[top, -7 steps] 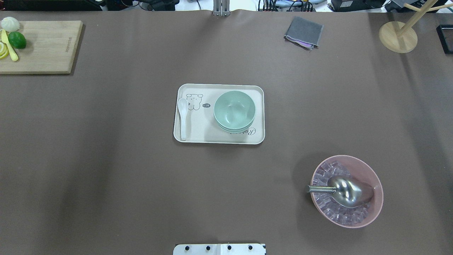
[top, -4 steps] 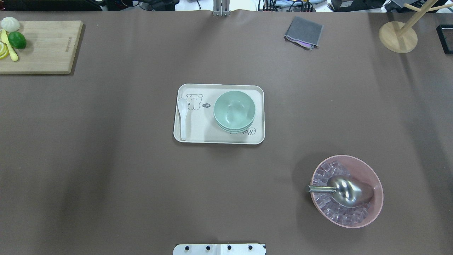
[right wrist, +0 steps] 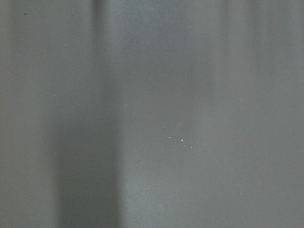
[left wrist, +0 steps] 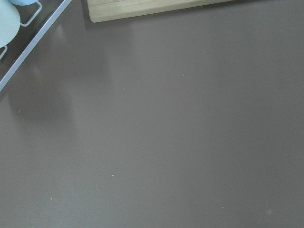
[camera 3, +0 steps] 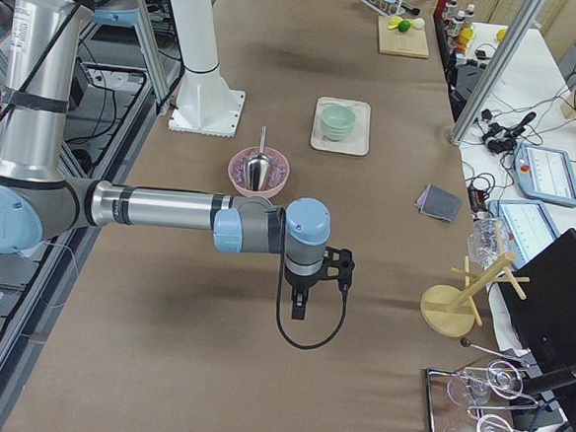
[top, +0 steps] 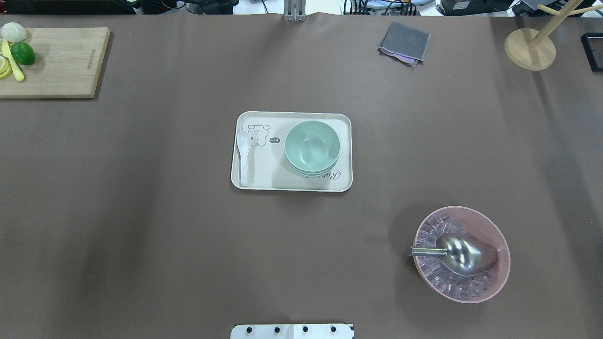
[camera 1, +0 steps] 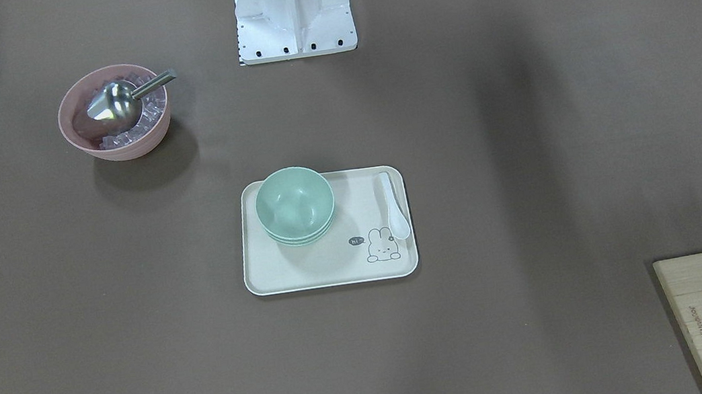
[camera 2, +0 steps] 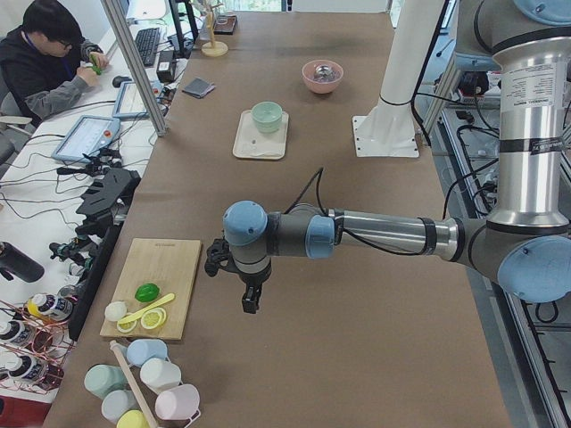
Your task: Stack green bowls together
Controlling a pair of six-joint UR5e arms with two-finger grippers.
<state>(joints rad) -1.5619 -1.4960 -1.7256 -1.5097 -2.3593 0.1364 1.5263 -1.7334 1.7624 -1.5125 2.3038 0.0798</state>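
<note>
On the cream rectangular plastic tray (top: pixel 264 181) at mid-table, the 3 pale mint-green round bowls (top: pixel 312 147) are sitting nested in 1 stack, beside a white ceramic spoon (top: pixel 243 155). I am hanging my left gripper (camera 2: pixel 252 299) over bare brown table (top: pixel 141 212) near the wooden cutting board (camera 2: pixel 165 285), and my right gripper (camera 3: pixel 299 306) towards the opposite end. Only side cameras are catching them, so I cannot tell how far either pair of fingers is parted; neither is holding a bowl. I am judging the stacking done. Trouble would be coming from a careless sweep through the middle, clipping the stack or the pink ribbed bowl (top: pixel 494 233).
</note>
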